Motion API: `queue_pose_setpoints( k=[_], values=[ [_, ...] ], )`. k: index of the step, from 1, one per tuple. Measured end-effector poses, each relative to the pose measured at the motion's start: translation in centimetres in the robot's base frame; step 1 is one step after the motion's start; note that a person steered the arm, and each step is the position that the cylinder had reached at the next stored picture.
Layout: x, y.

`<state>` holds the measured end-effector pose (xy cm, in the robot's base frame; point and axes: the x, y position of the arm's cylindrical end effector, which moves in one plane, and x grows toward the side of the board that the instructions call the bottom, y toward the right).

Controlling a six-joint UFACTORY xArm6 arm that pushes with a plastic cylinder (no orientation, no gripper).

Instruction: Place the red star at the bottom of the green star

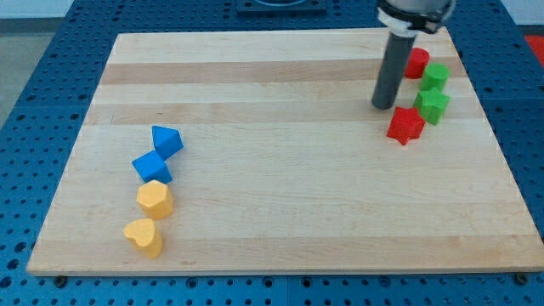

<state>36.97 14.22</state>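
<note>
Surface: pale wooden board with lengthwise grain bands, resting on a blue perforated base.

End effector: a plain dark matte cylindrical rod with no jaws to open or close, so it holds nothing. Its tip rests on the wood just to the view's left of the block cluster, near but apart from the red star.

Red star: chunky, matte, lobed outline. It sits just below and to the view's left of the green star, the two very close or touching; contact cannot be confirmed. A second green block, a cylinder, lies directly above the green star. A second red block, partly hidden by the rod, lies above and slightly left of the green star.

Far to the left of the green star: two blue angular blocks and two yellow blocks, one roughly hexagonal and one heart-shaped, in a rough column.
</note>
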Motion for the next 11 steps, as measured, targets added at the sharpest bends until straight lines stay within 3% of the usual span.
queue_pose_setpoints(
  k=[2, 3, 8, 9, 11],
  values=[
    [2.1, -1.5],
    [4.6, 0.7],
    [5.4, 3.6],
    [3.1, 1.0],
    [2.9, 0.7]
  ],
)
